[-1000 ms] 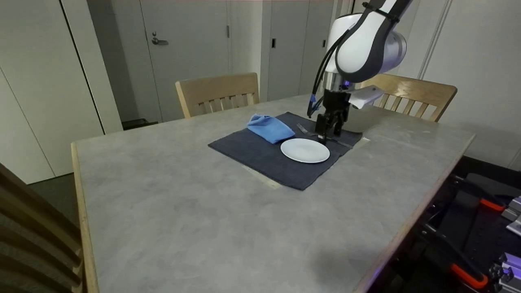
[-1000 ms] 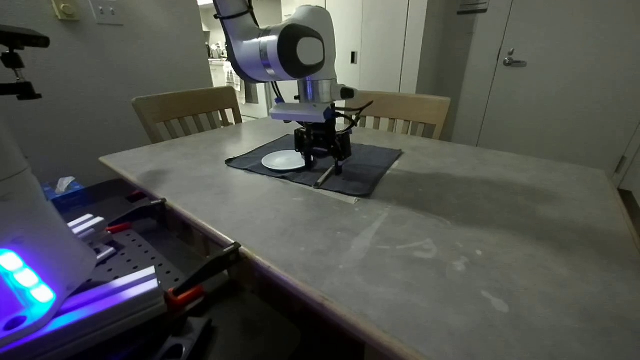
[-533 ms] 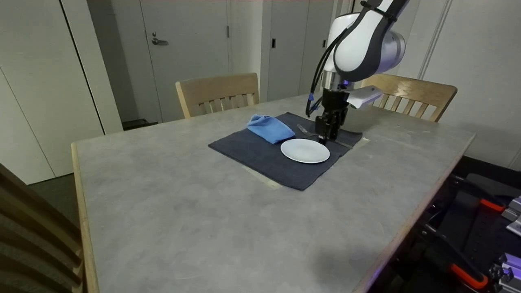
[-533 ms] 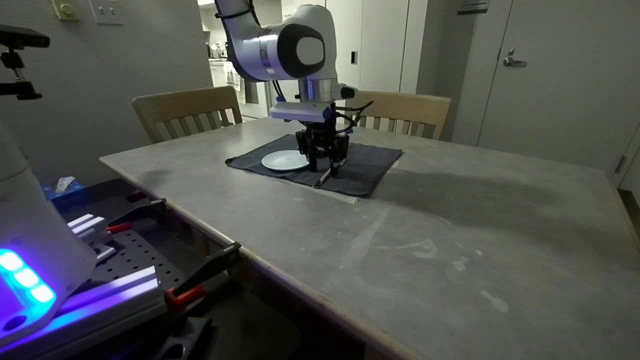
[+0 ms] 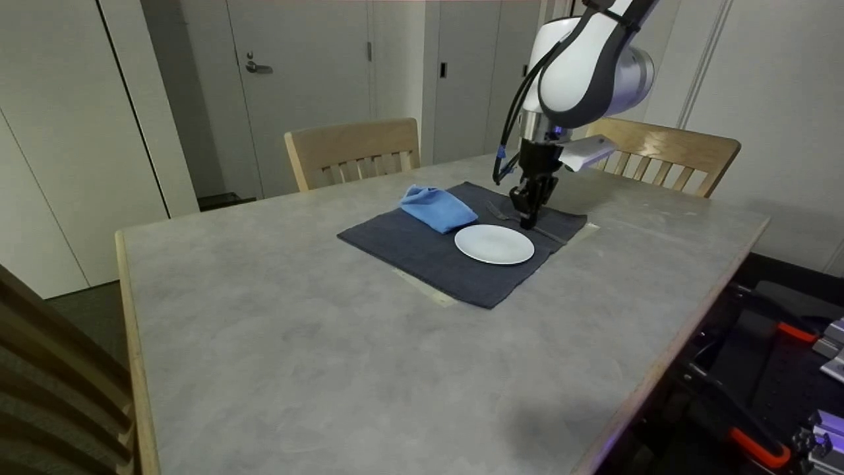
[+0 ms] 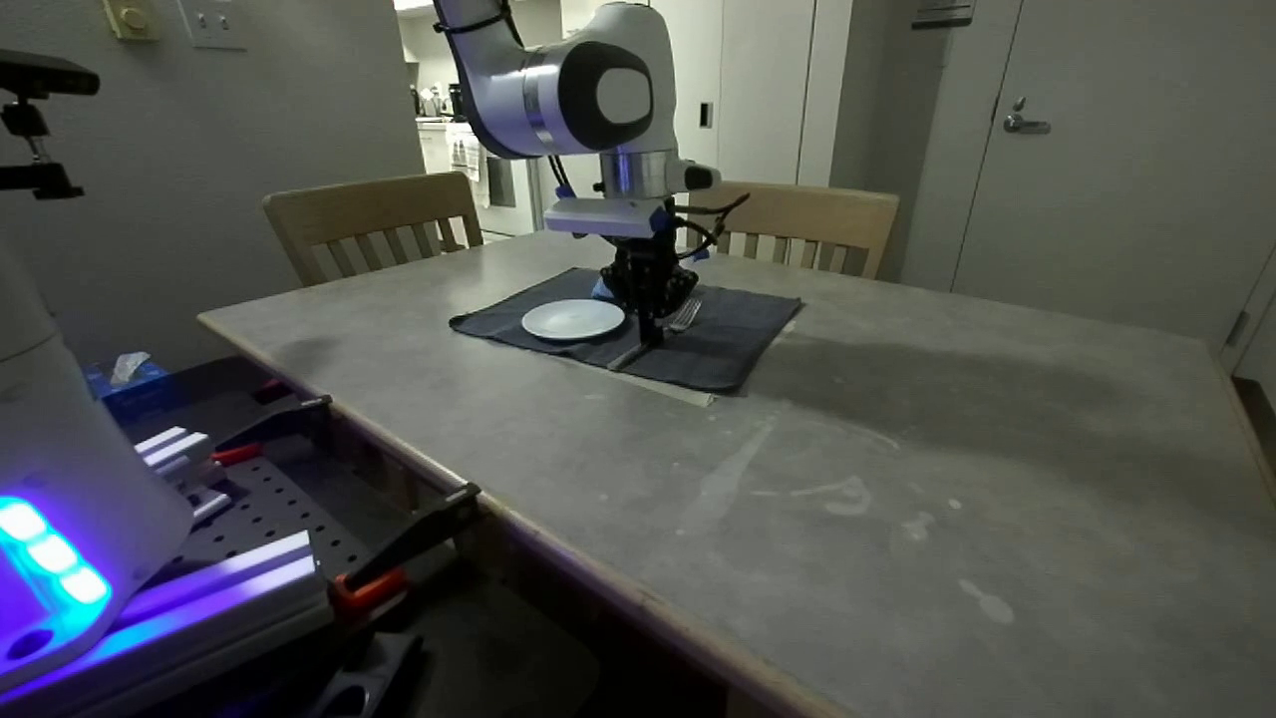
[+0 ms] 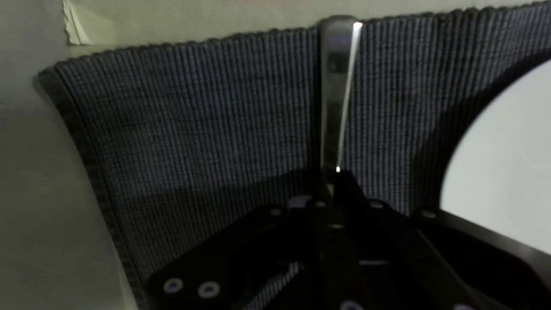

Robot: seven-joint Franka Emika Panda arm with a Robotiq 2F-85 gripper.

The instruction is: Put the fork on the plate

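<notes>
The fork [image 7: 336,92] is a slim silver utensil on the dark placemat, its handle running into the fingertips in the wrist view. My gripper [image 7: 332,181] is shut on the fork, around the handle, with the fingers pointing down at mat level. In an exterior view the fork's tines [image 6: 685,315] show behind the fingers and the handle end in front. The small round white plate [image 5: 494,245] lies flat beside the gripper [image 5: 527,221], apart from it. Its edge is cut off at the right of the wrist view. The fork's middle is hidden by the fingers.
The grey placemat [image 5: 428,258] lies under fork and plate, on a large grey table [image 5: 316,343]. A folded blue napkin [image 5: 438,208] sits on the mat close to the plate. Wooden chairs [image 6: 379,224] stand at the table's far edge.
The jaws have come together from open onto the fork's handle. The fork has shifted slightly towards the plate with them. Plate and napkin have stayed put.
</notes>
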